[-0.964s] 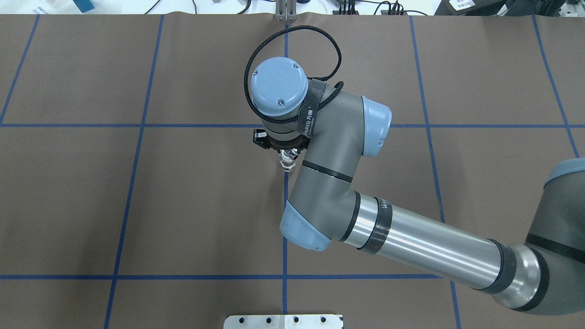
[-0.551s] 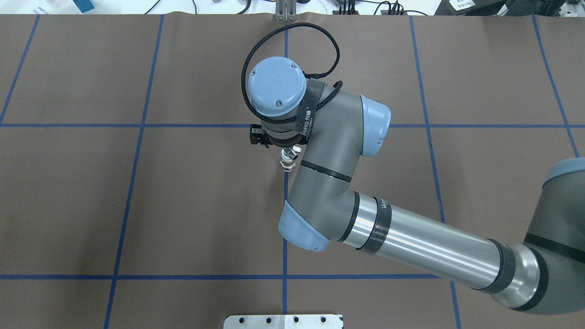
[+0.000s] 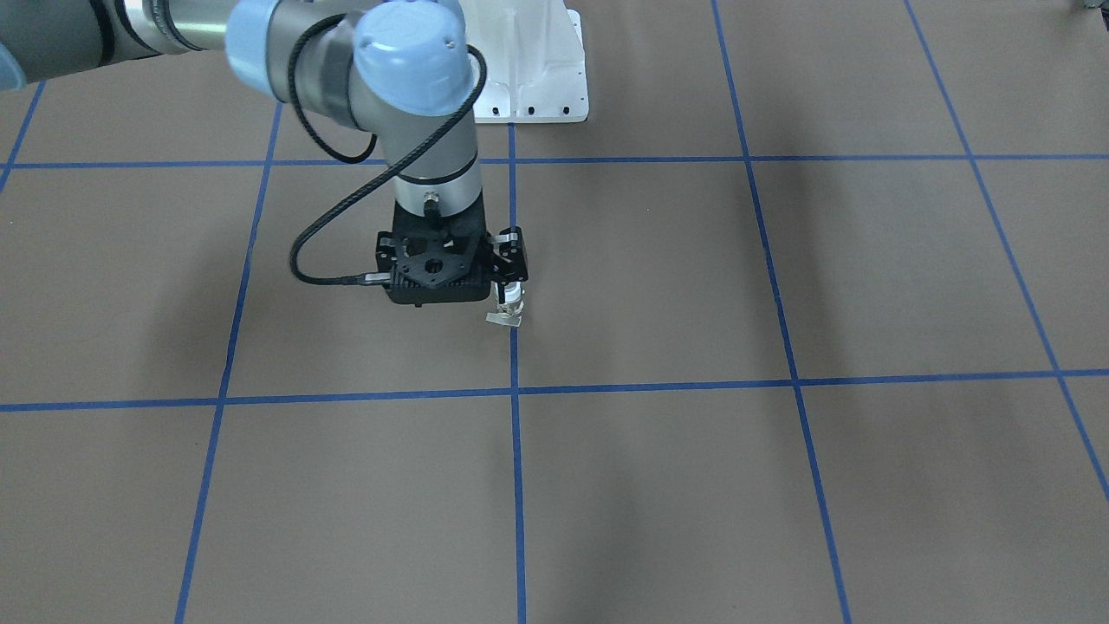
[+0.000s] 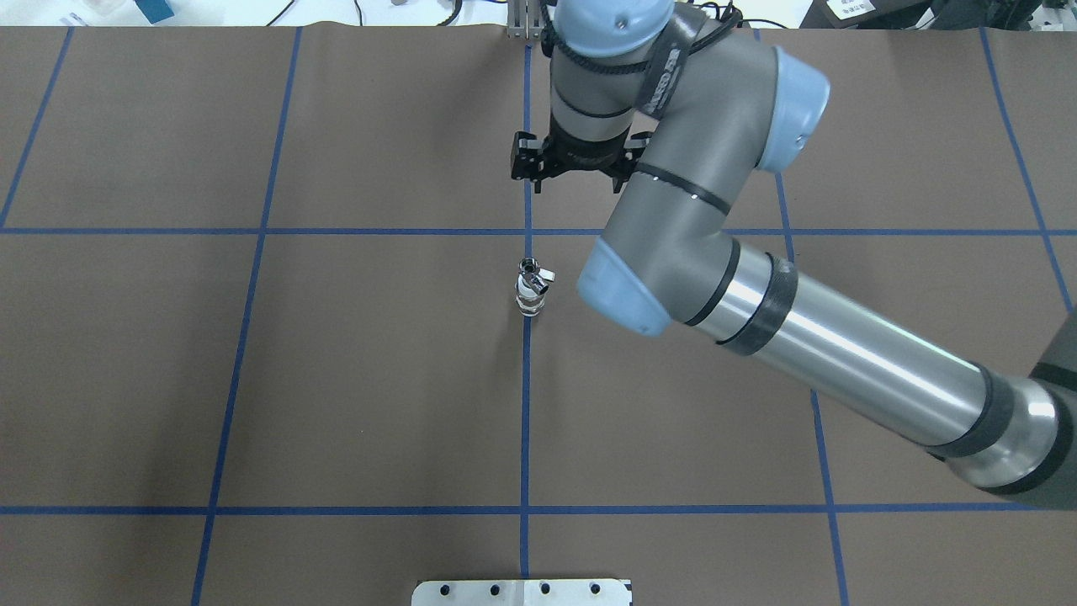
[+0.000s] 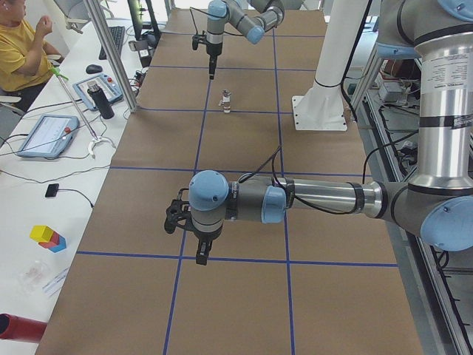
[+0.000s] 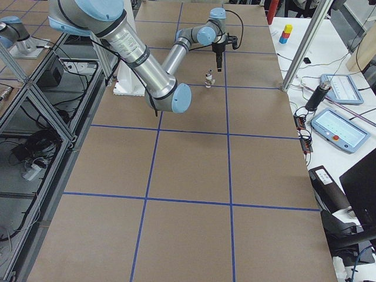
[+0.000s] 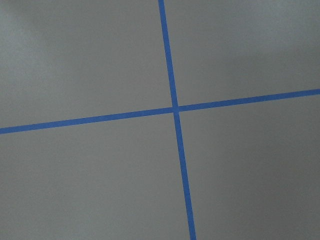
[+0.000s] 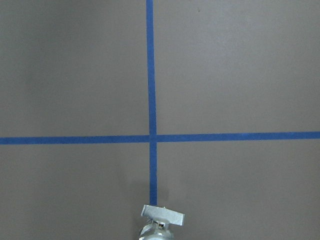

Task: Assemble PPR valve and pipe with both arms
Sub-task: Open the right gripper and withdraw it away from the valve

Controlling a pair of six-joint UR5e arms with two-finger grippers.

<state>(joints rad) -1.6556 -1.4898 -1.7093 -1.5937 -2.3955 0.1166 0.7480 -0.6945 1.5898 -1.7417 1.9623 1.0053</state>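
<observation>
The PPR valve (image 4: 530, 292) stands upright alone on a blue line at the table's middle, with a white collar, a silvery body and its flat tab on top (image 8: 161, 219). I cannot tell whether its lower metal end is the pipe, and no separate pipe shows. My right gripper (image 4: 572, 166) is open and empty, raised beyond the valve on the far side. Its fingers are in sight under the wrist. The front-facing view alone shows the fingers (image 3: 511, 273) close above the valve (image 3: 509, 308). My left gripper (image 5: 200, 257) hangs far off over bare table. I cannot tell whether it is open or shut.
The white bolted pedestal (image 4: 522, 592) stands at the table's near edge. A metal post (image 4: 526, 21) stands at the far edge. A seated operator (image 5: 22, 52), tablets and a bottle are on the side bench beyond the table's far edge.
My right gripper has let go of the valve, risen and swung away toward the table's far edge. The valve stays upright where it was.
</observation>
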